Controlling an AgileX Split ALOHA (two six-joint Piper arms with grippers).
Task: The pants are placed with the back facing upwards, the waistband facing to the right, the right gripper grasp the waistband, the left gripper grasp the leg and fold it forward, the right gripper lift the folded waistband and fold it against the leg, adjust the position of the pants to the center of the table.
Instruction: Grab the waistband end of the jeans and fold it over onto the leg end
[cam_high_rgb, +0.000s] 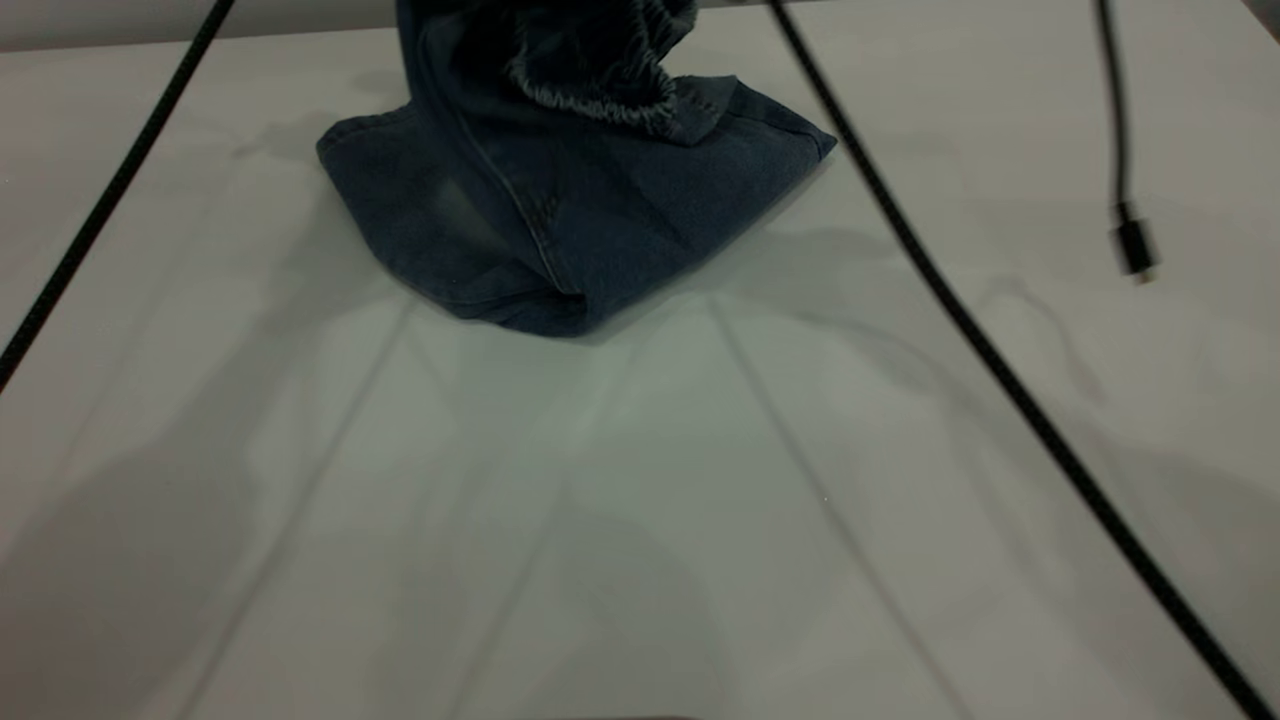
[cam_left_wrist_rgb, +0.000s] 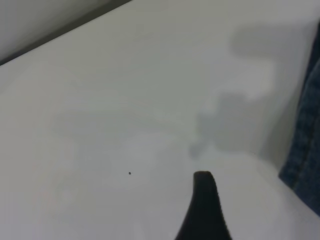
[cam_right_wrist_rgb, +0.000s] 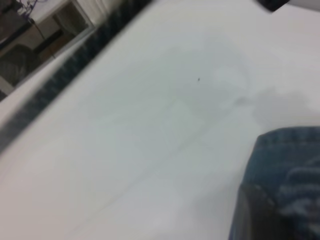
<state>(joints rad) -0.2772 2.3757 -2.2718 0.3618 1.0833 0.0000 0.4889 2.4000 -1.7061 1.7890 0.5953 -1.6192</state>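
The pants (cam_high_rgb: 560, 200) are dark blue denim, bunched at the far middle of the table (cam_high_rgb: 640, 500). Their upper part is lifted out of the top of the exterior view, while the lower fold rests on the table. The ruffled waistband (cam_high_rgb: 600, 95) hangs near the top of the bundle. In the right wrist view my right gripper (cam_right_wrist_rgb: 285, 210) is opening at the waistband (cam_right_wrist_rgb: 300, 192), one dark finger (cam_right_wrist_rgb: 252, 215) against the denim. My left gripper (cam_left_wrist_rgb: 245, 197) is open over bare table, one black finger (cam_left_wrist_rgb: 204, 200) showing, the pants' edge (cam_left_wrist_rgb: 305, 150) beside it. I cannot pick out the leg in the bundle.
Two black cables cross the exterior view, one on the left (cam_high_rgb: 100, 210) and one on the right (cam_high_rgb: 1000, 370). A third cable ends in a hanging plug (cam_high_rgb: 1135, 245) at the far right. Bare table stretches in front of the pants.
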